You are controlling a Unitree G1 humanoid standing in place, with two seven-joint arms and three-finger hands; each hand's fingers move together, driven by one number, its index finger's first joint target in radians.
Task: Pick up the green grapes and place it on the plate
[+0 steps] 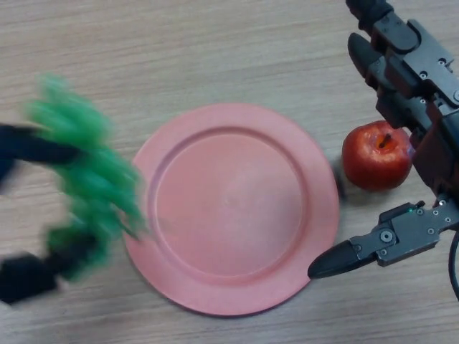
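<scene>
One view, from the head camera, looking down on a pale wood-grain table (215,50); contents listed left to right.

Item 1: left hand (32,147). Black, entering from the left edge. One dark finger runs across the upper part of the grapes and another dark part sits below them near the lower left corner. The fingers close around the fruit from above and below, so the hand is clasped on it.

Item 2: green grapes (90,179). A bright green bunch held in the left hand, at the left of the table. Its right side reaches the left rim of the plate and appears to overlap it slightly. Whether the bunch touches the rim or hangs just above it cannot be told. Most of the bunch lies off the plate, over bare table.

Item 3: plate (237,215). Round, salmon-pink, with a broad raised rim and a flat centre. It sits in the middle of the table, and nothing rests on its inner surface.

Item 4: apple (374,158). Red, with the stem dimple facing up. It stands on the table just beside the plate's right rim, apart from the grapes.

Item 5: right hand (412,79). Black with grey metal parts, at the right edge. Its fingers extend straight along the upper right, above and beside the apple; the thumb points left at lower right, its tip over the plate's lower right rim. The hand is spread and holds nothing.
</scene>
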